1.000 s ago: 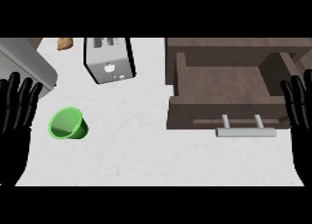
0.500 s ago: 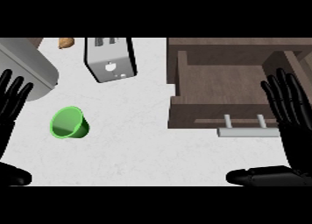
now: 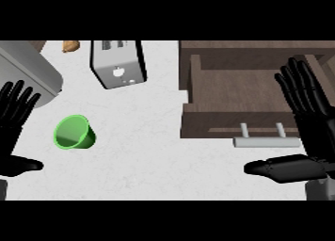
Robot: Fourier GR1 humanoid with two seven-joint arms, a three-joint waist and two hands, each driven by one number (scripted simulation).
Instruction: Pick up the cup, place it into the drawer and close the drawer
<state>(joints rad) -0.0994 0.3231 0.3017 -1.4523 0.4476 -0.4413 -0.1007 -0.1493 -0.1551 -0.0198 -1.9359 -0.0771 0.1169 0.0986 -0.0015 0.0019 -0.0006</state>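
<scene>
A green cup point(image 3: 74, 133) lies on its side on the white counter, its mouth turned to the left, left of centre. My left hand point(image 3: 5, 126) is open at the left edge, fingers straight, a short way left of the cup and apart from it. The brown drawer point(image 3: 198, 89) stands pulled out at the upper right, its inside bare, with a pale bar handle point(image 3: 265, 140) on its front. My right hand point(image 3: 317, 127) is open over the drawer's right side, thumb stretched out left below the handle.
A silver toaster point(image 3: 118, 65) stands at the back centre, just left of the drawer. A large grey rounded appliance point(image 3: 24, 70) fills the upper left corner. A small brown item point(image 3: 71, 45) lies at the counter's back edge.
Both hands have come further into view and moved inward over the second; the right thumb now shows below the drawer handle. The cup and drawer have not moved on the counter.
</scene>
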